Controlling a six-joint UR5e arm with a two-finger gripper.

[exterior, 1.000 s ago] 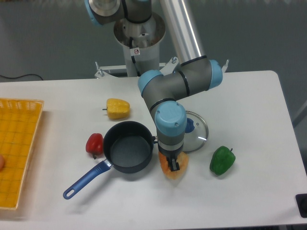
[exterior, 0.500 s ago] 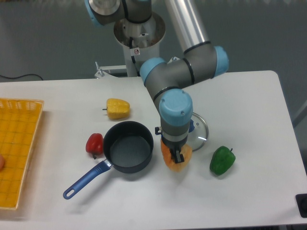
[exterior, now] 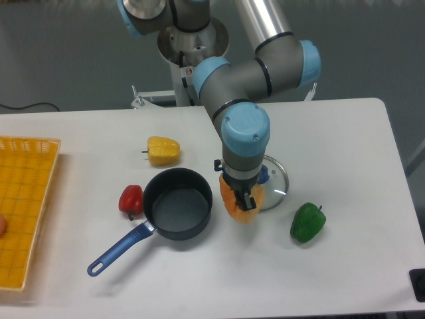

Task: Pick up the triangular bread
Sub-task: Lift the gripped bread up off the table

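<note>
The triangular bread (exterior: pixel 234 205) is an orange-tan wedge held in my gripper (exterior: pixel 244 201), lifted a little above the white table, just right of the dark pot (exterior: pixel 177 203). The gripper points straight down and is shut on the bread. Its black fingers (exterior: pixel 248 200) cover the middle of the bread; only the bread's lower and side edges show.
The dark pot has a blue handle (exterior: pixel 119 249). A glass lid (exterior: pixel 272 187) lies behind the gripper. A green pepper (exterior: pixel 307 222) is to the right, a red pepper (exterior: pixel 131 199) left of the pot, a yellow pepper (exterior: pixel 163 151) further back, and a yellow basket (exterior: pixel 26 199) at the left edge.
The gripper has risen with the bread held in it and shifted slightly right and back; the bread has left the table surface.
</note>
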